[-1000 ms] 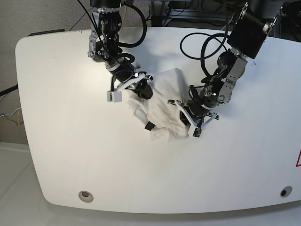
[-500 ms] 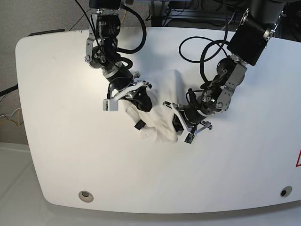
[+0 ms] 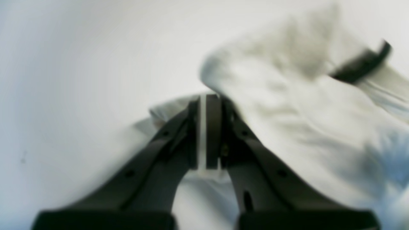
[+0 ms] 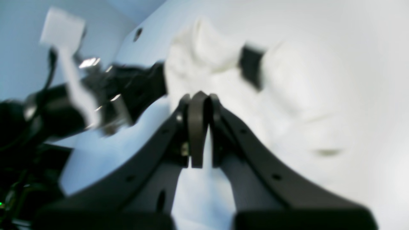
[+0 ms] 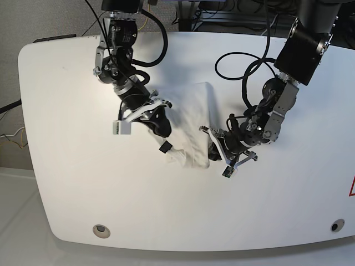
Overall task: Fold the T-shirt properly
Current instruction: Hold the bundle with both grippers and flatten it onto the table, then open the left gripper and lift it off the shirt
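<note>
The T-shirt [image 5: 188, 124] lies bunched in the middle of the white bench [image 5: 72, 183], mid-fold, I think. The right gripper [image 5: 160, 126] and the left gripper [image 5: 213, 148] each pinch an edge of it, jaws squeezed together. Next they should lay it down flat.

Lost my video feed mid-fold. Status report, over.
Left claw shut on the T-shirt. Right claw shut on the T-shirt too. Shirt bunched between both arms, not flat. Table around it free of obstructions.
</note>
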